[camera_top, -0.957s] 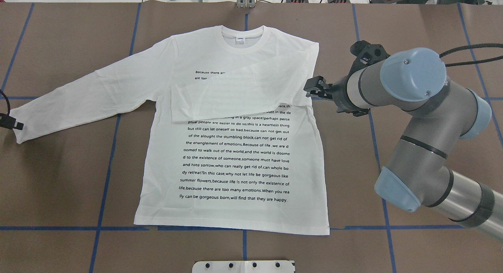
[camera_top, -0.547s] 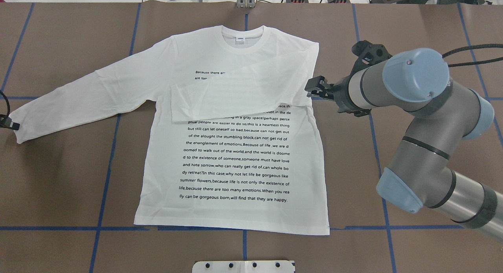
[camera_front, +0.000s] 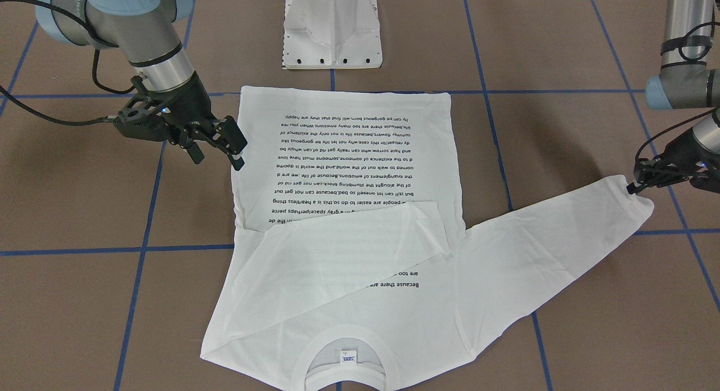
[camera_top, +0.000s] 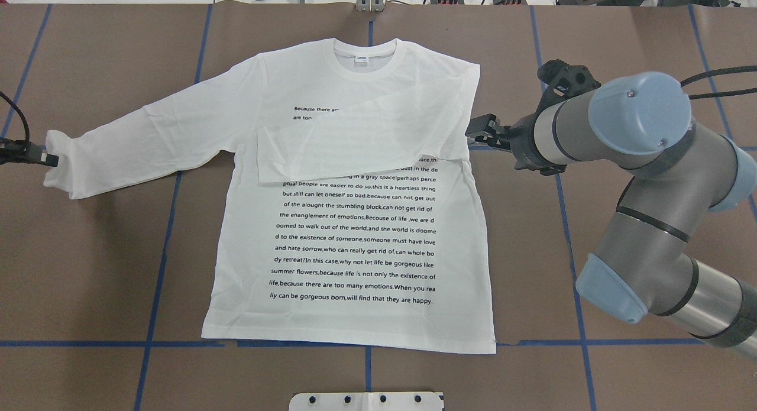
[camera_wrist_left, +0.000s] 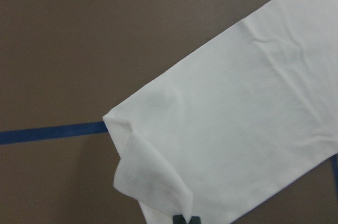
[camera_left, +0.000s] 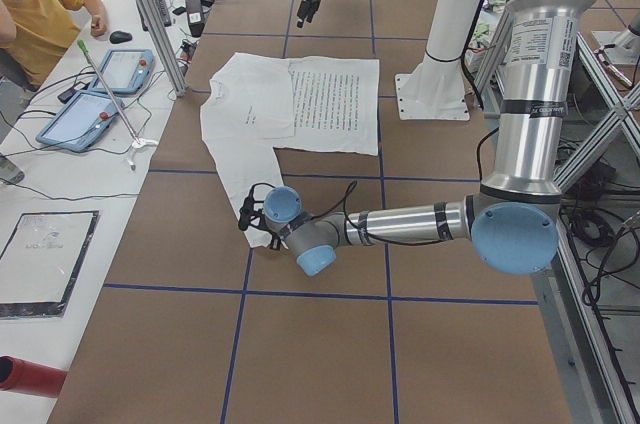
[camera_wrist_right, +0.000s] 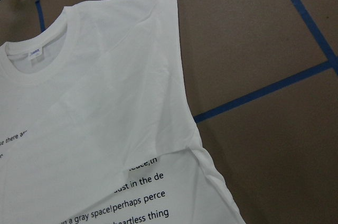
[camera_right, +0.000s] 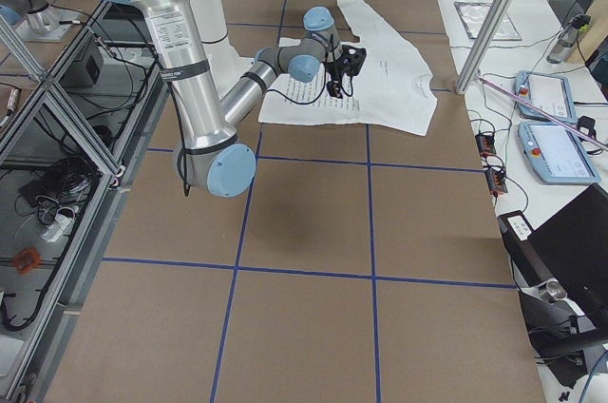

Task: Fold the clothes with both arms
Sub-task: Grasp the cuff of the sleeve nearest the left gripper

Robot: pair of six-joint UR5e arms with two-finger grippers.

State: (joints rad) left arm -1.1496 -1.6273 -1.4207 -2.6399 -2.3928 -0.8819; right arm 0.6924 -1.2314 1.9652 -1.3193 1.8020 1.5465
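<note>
Pinching the cuff [camera_wrist_left: 150,182] of the outstretched sleeve [camera_top: 148,136] with the left end effector [camera_top: 44,158]. Jaws closed on the fabric by the look of it, with the cuff edge curled up at the fingertips [camera_wrist_left: 185,218]. Judged from the wrist view only, tips barely in shot.

Holding nothing in the right end effector [camera_top: 478,133]. Jaws apart, hovering just beside the T-shirt [camera_top: 355,245] edge, next to the folded sleeve [camera_top: 355,142] lying across the chest.

T-shirt flat on the bench [camera_top: 89,269], print up, between the two end effectors, with the body nearer the right one and the collar [camera_top: 365,50] away from the robot.

Free-sleeve long axis: straight from the left end effector toward the right one, angling slightly toward the collar. Likely next move: carry the cuff along that axis and lay it over the folded sleeve. Only the left has a hold. The right is near enough to pin the body edge.

Nothing on the fabric along that path. White pedestal base [camera_front: 332,31] beyond the hem, well apart from the sleeve. Operator [camera_left: 40,14] and tablets [camera_left: 100,94] off the bench edge beyond the collar.

Risks: pinch slipping, or sleeve drag shifting the shoulder and skewing the body.
</note>
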